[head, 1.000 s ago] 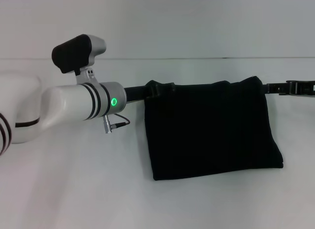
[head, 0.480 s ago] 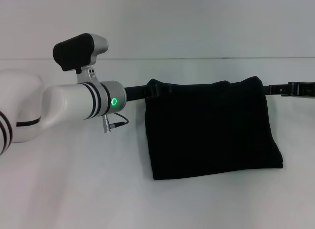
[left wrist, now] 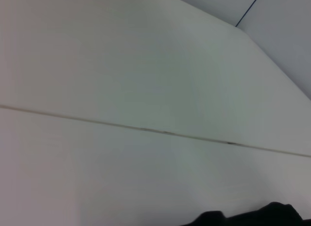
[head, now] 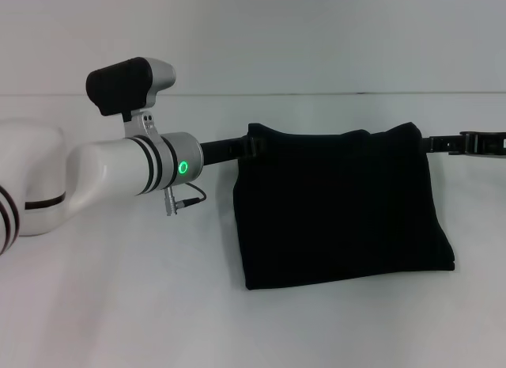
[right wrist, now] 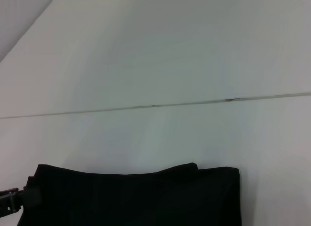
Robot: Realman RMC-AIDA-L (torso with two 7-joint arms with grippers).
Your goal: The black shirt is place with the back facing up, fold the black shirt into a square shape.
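The black shirt (head: 340, 210) lies on the white table as a folded rectangle, plain side up. It also shows in the right wrist view (right wrist: 136, 197), and only as an edge in the left wrist view (left wrist: 252, 216). My left gripper (head: 251, 144) is at the shirt's far left corner, closing on the cloth there. The right wrist view shows that same gripper (right wrist: 14, 199) against the corner. My right gripper (head: 433, 142) reaches in from the right and meets the far right corner.
The white table (head: 118, 305) runs back to a thin seam (head: 356, 93) below the pale wall. My left arm's white forearm (head: 118, 170) stretches across the left side above the table.
My left arm has barely moved, but the shirt's far left corner has moved right and a little back. The right gripper has barely moved.
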